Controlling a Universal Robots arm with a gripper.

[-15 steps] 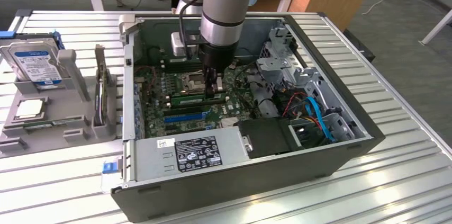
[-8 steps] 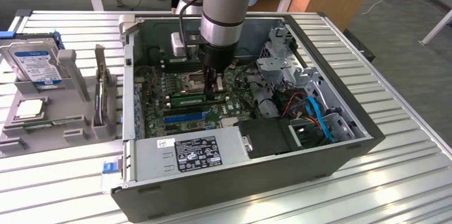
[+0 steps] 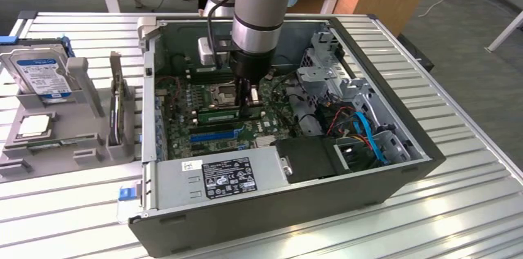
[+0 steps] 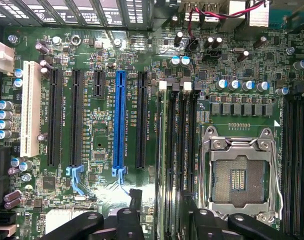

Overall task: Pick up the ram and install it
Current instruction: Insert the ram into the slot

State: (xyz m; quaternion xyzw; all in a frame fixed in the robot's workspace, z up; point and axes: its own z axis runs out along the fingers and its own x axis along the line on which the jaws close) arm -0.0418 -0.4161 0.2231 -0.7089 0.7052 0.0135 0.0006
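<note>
The ram (image 3: 217,114) is a thin green stick standing on edge in a slot of the motherboard inside the open computer case (image 3: 392,121), just beside the processor socket (image 3: 225,93). In the wrist view the ram (image 4: 163,150) appears edge-on as a narrow strip in the slot closest to the blue slot (image 4: 119,120). My gripper (image 3: 253,105) hangs straight down over the end of that stick. Its black fingers (image 4: 129,222) stand apart on either side of the ram's line, open, with a gap to the stick on both sides.
At the exterior view's left, a grey fixture (image 3: 82,149) holds a silver hard drive (image 3: 41,72) and a square processor chip (image 3: 34,125). A power supply (image 3: 220,176) fills the case's near side. Blue and red cables (image 3: 364,130) and drive cages crowd the exterior view's right.
</note>
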